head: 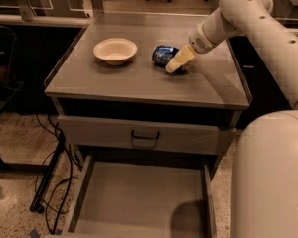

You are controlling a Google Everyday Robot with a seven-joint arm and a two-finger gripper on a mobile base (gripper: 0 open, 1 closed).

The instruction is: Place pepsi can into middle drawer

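**Drawer's wide open from above, the top is the busier bit**

The broad shallow grey metal middle drawer [139,202] is pulled out with a bare floor, so there's plenty of room to come in from above. The grey drawer front with the dark handle [145,135] sits over its back edge. The robot's bulky cream body [270,182] crowds its right side. On the cabinet top, the cream gripper [176,64] is right up against the small blue pepsi can [162,54]. The round cream bowl [115,50] sits apart on the left.
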